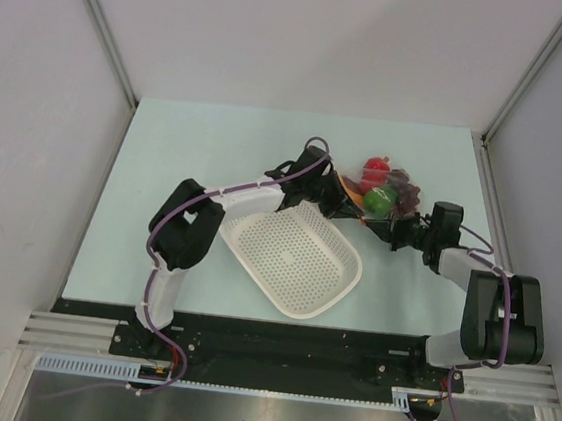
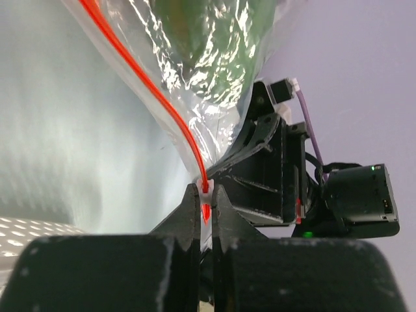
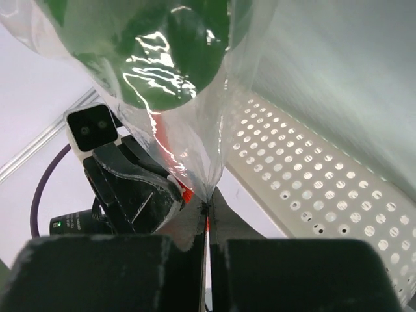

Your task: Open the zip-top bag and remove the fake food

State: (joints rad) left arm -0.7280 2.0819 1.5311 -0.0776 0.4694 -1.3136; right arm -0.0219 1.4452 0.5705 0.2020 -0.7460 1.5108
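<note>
The zip-top bag [image 2: 221, 71] is thin clear plastic film, crinkled and very glossy, with a smooth orange-red zipper strip [image 2: 136, 75]. Through it the green pepper [image 3: 175, 58] looks like shiny, smooth plastic. The basket [image 3: 325, 195] is white perforated plastic with a satin finish. The left gripper [image 2: 205, 201] is black, matt and faintly grainy, probably moulded plastic. The table [image 1: 197, 151] is pale, smooth and matt.
</note>
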